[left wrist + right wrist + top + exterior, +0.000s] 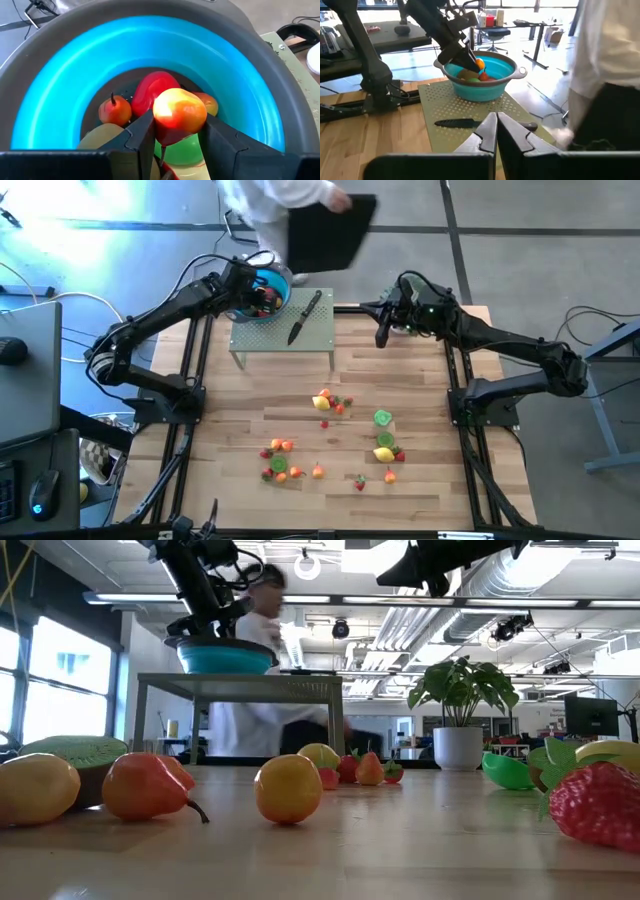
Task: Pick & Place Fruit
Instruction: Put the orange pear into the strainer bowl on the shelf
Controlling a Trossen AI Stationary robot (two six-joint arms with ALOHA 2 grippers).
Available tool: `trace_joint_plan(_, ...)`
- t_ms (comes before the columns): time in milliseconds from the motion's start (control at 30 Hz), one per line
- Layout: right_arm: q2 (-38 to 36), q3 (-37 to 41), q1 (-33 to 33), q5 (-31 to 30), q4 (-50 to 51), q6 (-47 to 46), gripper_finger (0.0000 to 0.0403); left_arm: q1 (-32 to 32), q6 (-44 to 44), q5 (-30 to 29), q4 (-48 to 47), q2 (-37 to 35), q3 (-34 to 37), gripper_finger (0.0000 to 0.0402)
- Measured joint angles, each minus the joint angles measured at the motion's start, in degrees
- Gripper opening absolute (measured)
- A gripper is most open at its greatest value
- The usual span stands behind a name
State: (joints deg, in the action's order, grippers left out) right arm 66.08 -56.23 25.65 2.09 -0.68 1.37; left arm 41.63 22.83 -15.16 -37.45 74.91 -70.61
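My left gripper (pixel 177 135) hangs over the blue bowl (pixel 55 95) with the grey rim and is shut on a red-and-yellow toy fruit (pixel 179 114). Several fruit pieces lie in the bowl, among them a red one (pixel 150 87), a small pear (pixel 114 110) and a green one (pixel 182 150). The bowl (pixel 277 281) stands on a green perforated stand (pixel 270 340) at the table's far side. More fruit (pixel 325 401) lies scattered on the wooden table (pixel 430 410). My right gripper (pixel 383 336) is shut, touches nothing, and hovers right of the stand. My left gripper pinches the red-and-yellow fruit's lower half (pixel 172 131) between its two fingers (pixel 142 131), one on each side. The fingers slant down into the bowl from the table's left. The fruit (pixel 479 63) is lifted clear, just above the pieces in the bowl.
A black-handled knife (pixel 305 317) lies on the stand beside the bowl. A person in white (pixel 285 195) with a dark flat thing stands beyond the far edge. A potted plant (pixel 460 705) stands in the background of the low view. Fruit groups lie mid-table (pixel 280 460) and to the right (pixel 385 448).
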Motion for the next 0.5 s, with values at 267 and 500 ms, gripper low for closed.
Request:
trace_joint_plan(267, 0.0, 0.0, 0.0, -0.02, 0.28, 0.0, 0.0003, 0.0, 0.13, 0.03, 0.0, -0.02, 0.0, 0.0141)
trace_joint_plan(500, 0.0, 0.0, -0.02, 0.0, 0.22, 0.0, 0.0003, 0.0, 0.1, 0.04, 0.3, -0.02, 0.0, 0.0202)
